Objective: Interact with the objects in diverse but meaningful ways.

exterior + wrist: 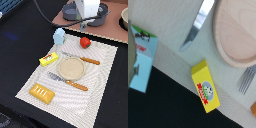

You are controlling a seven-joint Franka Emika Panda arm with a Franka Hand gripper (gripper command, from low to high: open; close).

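Exterior view: arm's white wrist housing [89, 9] sits high at the back of the scene, above a grey pot [82, 12] on the brown board [115, 27]. Nothing hangs from it as far as I can see.
Claw state: cannot tell. Fingertips appear in neither view, so spread or pressed together is unknown.
Placemat: striped mat [100, 75] laid out like a place setting on the black table.
Plate: tan round plate [71, 68] in the mat's middle, bare. Reads as the natural drop target for any food toy.
Cutlery: knife [82, 59] on the far side of the plate, fork [70, 81] on the near side, both flanking it as in a set table.
Tomato: red round tomato [85, 42] near the mat's back edge, well apart from the plate.
Carton: pale blue-white carton [59, 36] upright at the mat's back corner, toward the exterior view's left.
Yellow box: small yellow box [48, 59] lying flat at the mat's edge, near the plate. Wrist view shows it [205, 86] straddling the line between mat and black cloth, red marks facing up.
Bread slab: orange scored slab [42, 92] flat at the mat's near corner.
Judgement: wrist camera frames the yellow box close to centre, so that is probably the next pick. It lies at an angle, so the wrist likely needs rotating to close across its narrow sides.
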